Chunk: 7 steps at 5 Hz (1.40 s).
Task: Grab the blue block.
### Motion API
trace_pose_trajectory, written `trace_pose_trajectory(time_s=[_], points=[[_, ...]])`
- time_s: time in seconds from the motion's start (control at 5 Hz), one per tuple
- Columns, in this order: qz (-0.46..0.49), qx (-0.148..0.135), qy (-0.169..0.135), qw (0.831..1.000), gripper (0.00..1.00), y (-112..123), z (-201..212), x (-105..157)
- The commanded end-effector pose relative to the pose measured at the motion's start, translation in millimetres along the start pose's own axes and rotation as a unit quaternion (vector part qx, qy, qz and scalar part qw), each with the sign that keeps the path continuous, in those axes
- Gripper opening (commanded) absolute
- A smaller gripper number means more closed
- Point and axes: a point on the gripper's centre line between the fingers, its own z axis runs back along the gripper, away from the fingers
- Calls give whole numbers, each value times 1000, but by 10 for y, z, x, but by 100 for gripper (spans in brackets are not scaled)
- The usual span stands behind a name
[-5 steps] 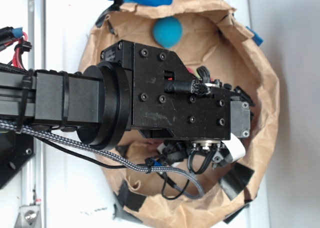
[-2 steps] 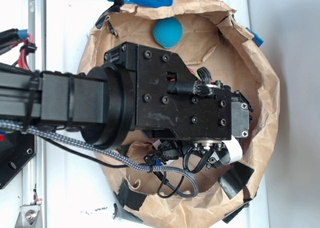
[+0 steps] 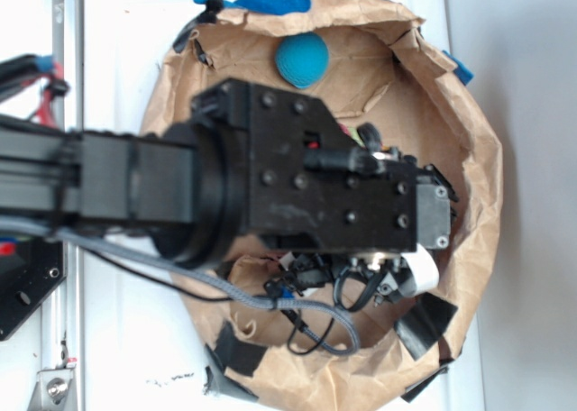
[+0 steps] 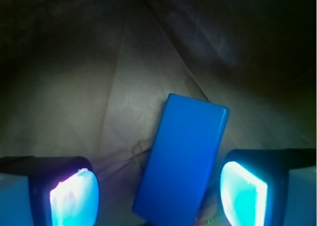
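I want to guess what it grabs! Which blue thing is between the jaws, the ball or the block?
The flat blue block. It lies on the brown paper between the open jaws in the wrist view. The round teal ball sits apart, near the bag's rim.

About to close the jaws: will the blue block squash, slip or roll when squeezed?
The blue block looks rigid, with flat smooth faces, so probably no squashing or rolling. It lies skewed between the open gripper fingers, so it may twist as they close. Its glossy surface could slip.
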Motion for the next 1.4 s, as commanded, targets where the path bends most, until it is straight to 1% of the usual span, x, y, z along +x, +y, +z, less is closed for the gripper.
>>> trace_pose_trajectory(time_s=[0.0, 0.2, 0.6, 0.8, 1.0, 1.2], points=[[-35, 15, -17, 999, 100, -122, -127, 267], [-30, 15, -32, 999, 0, -115, -78, 268], [-27, 21, -29, 999, 0, -103, -53, 243], [-26, 18, -27, 999, 0, -80, 35, 207], [-19, -9, -46, 999, 0, -106, 348, 109], [39, -8, -72, 997, 0, -210, 751, -18]])
